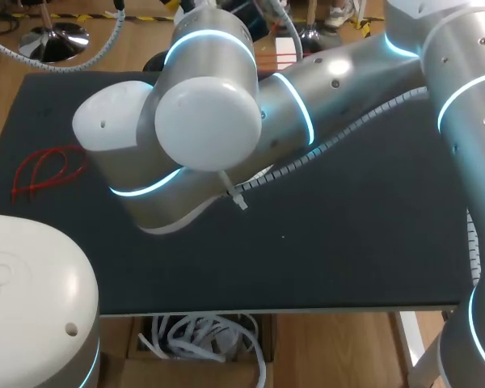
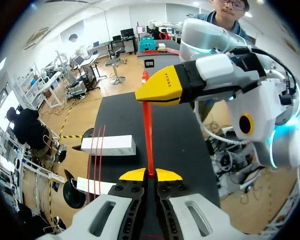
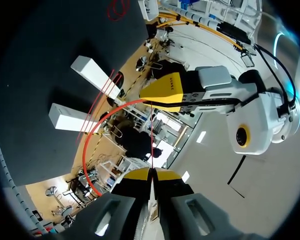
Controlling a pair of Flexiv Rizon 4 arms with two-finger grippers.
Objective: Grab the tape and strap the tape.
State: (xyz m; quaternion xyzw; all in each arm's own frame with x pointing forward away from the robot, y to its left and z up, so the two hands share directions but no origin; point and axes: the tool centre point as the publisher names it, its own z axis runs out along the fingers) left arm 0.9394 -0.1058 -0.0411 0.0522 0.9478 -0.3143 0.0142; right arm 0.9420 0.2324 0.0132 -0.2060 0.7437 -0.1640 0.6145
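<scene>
The tape is a thin red strap point(image 2: 148, 135). In the left wrist view my left gripper point(image 2: 151, 174) is shut on its lower end, and the strap runs straight up to my right gripper point(image 2: 141, 94), shut on the other end. In the right wrist view my right gripper point(image 3: 152, 173) pinches a thin red strap point(image 3: 151, 132) that rises to my left gripper point(image 3: 145, 97); from there it bends in a wide arc point(image 3: 91, 145) beside my fingers. In the head view both grippers are hidden behind the arms' elbows.
Two white blocks point(image 2: 110, 145) point(image 2: 92, 185) lie on the black mat point(image 1: 323, 242), with red straps point(image 2: 96, 157) stretched across them. A bunch of loose red ties point(image 1: 44, 171) lies at the mat's left. One of my arms reaches over the mat's back half.
</scene>
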